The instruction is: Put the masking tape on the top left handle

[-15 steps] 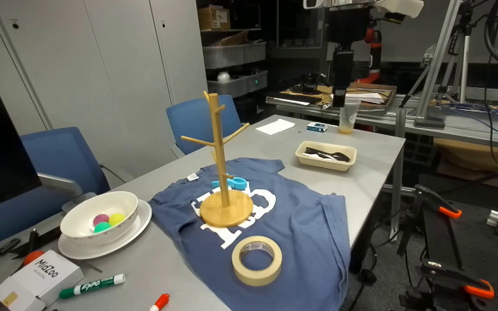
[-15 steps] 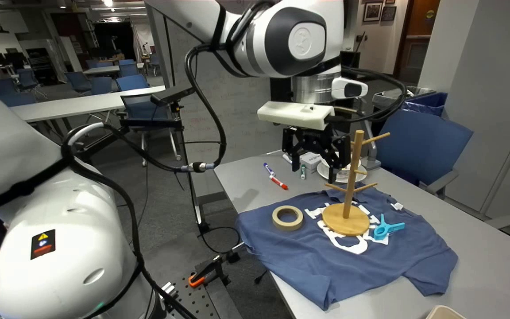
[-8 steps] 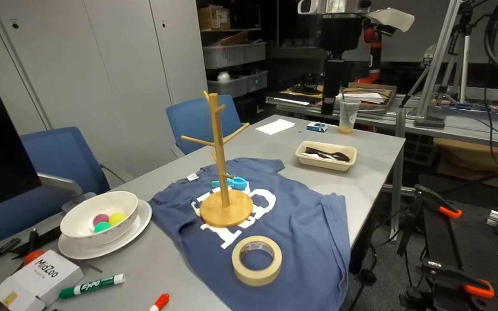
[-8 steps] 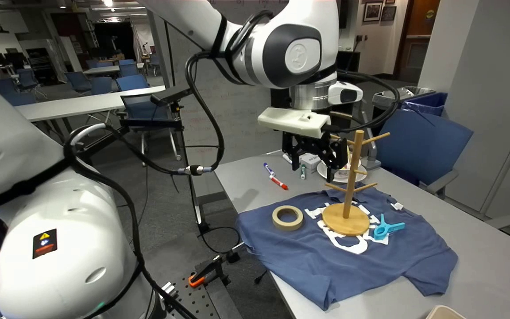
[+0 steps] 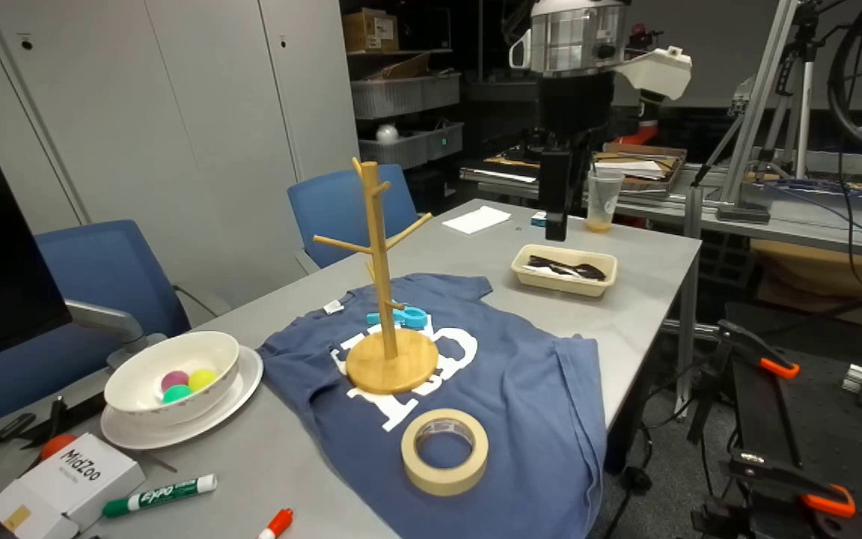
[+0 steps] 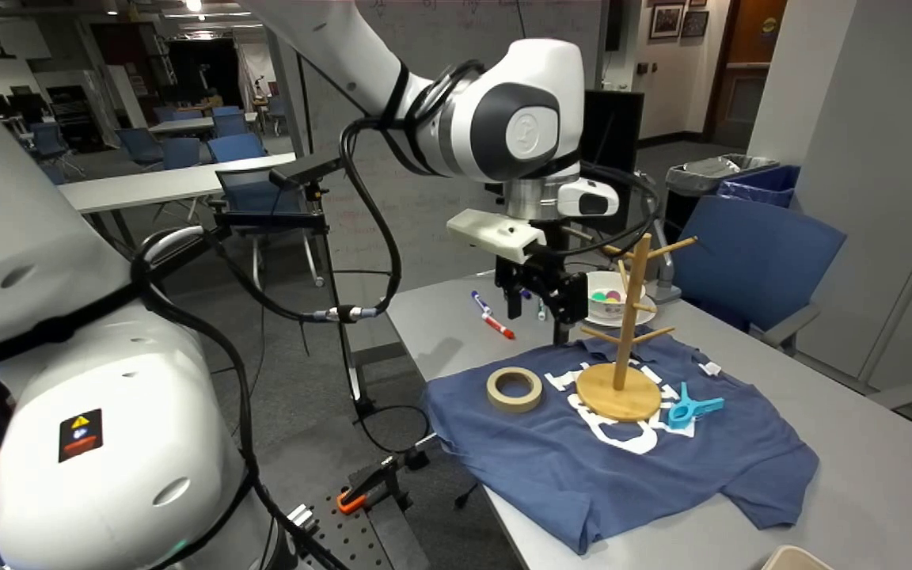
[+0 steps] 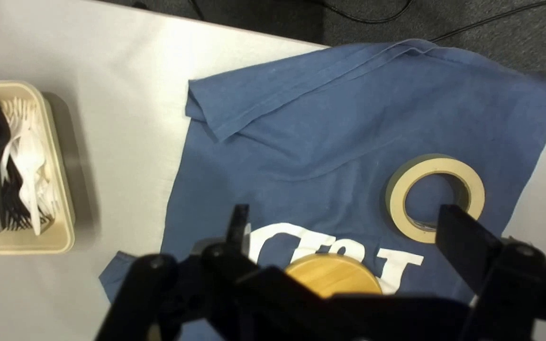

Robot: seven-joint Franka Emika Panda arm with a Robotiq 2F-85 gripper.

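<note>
in an exterior view: left, a white bowl (image 5: 193,411) holding three balls (image 5: 203,380); right and far, a cream tray (image 5: 562,286) of plastic cutlery (image 5: 582,272). nearer, masking tape (image 5: 444,480) lies flat on a blue shirt (image 5: 536,419), apart from the wooden stand (image 5: 381,281). gripper (image 7: 344,219) fingers spread wide.

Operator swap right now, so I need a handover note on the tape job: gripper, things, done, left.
Gripper: open, jaws well apart, holding nothing, raised clear of everything on the shirt.
Things: the masking tape lies flat on the blue shirt, apart from the wooden stand, which stands upright on the same shirt. The stand's top handles are bare.
Done: nothing of the move; the tape is not gripped.
Left: grip the tape, lift it, hang it on the left one of the top handles, let go, back off.
Check: which one counts as left depends on the view, so confirm first.
</note>
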